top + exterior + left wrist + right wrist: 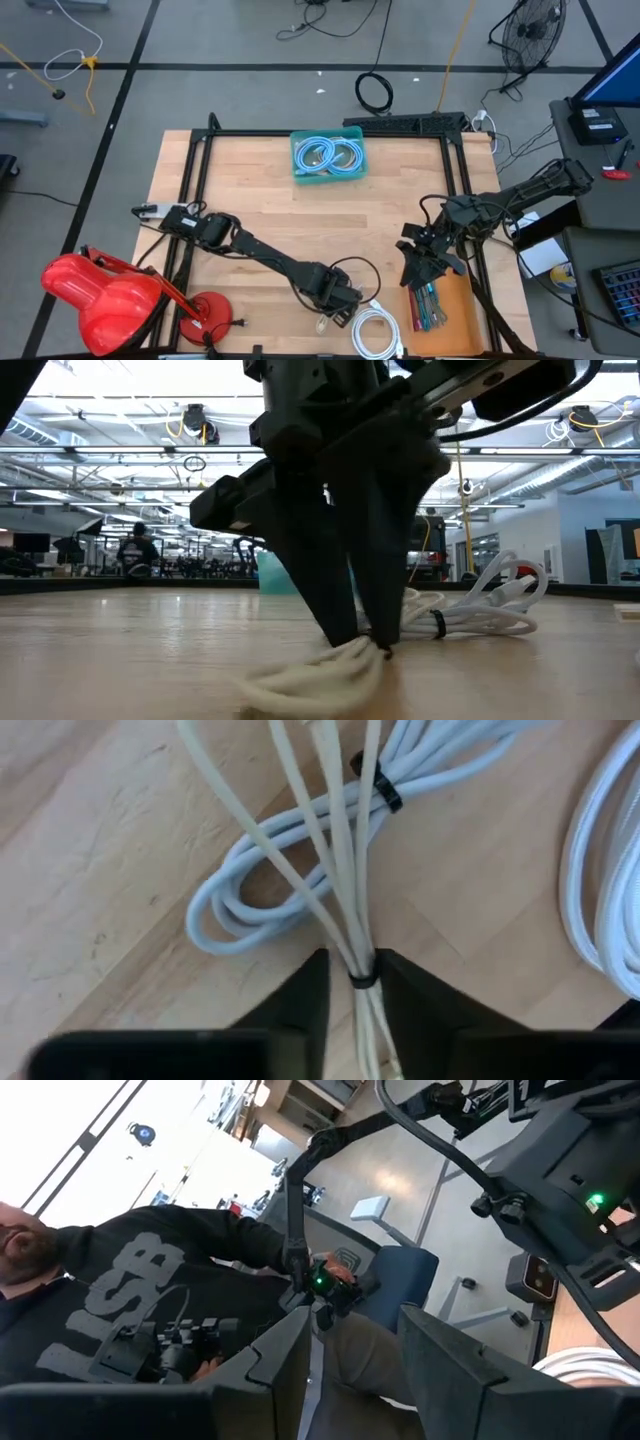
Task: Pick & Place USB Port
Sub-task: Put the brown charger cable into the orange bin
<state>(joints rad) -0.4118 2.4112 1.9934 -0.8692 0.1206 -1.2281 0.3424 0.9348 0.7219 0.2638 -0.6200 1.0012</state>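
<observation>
Cable (335, 870): cream, thin, looped bundle with black tie, lying on table (250, 200) front edge beside white coil (376, 330). Left gripper (355, 982) pinching cable at tie. Right gripper (352, 1342) open, raised.

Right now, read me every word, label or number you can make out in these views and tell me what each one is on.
"USB" or similar: large pale letters on the person's dark sweatshirt in the right wrist view, partly hidden, so the reading is uncertain.
Monitor at the high view's right edge: nothing readable on it.
Cable bundles and blue bin: no legible print.
</observation>
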